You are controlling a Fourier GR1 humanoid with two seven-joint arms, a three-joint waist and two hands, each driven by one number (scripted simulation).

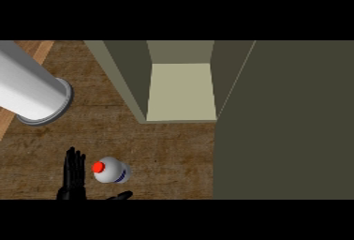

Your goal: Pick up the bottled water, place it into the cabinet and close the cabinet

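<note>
The water bottle (110,170) stands upright on the wooden counter (173,150) at the lower left; from above it shows as a white body with a red cap and a blue band. My left hand (72,176) is just left of it, open, with straight fingers pointing away from me. Its thumb (121,195) reaches out below the bottle, so the bottle sits in the gap between fingers and thumb, and I cannot tell whether they touch. The cabinet (181,91) stands open at the top centre, showing a pale inner shelf. My right hand is out of view.
A large dark olive panel (290,122), apparently the cabinet's open door, fills the right side. A big white cylinder with a grey rim (31,89) lies at the upper left. Bare counter lies between the bottle and the cabinet.
</note>
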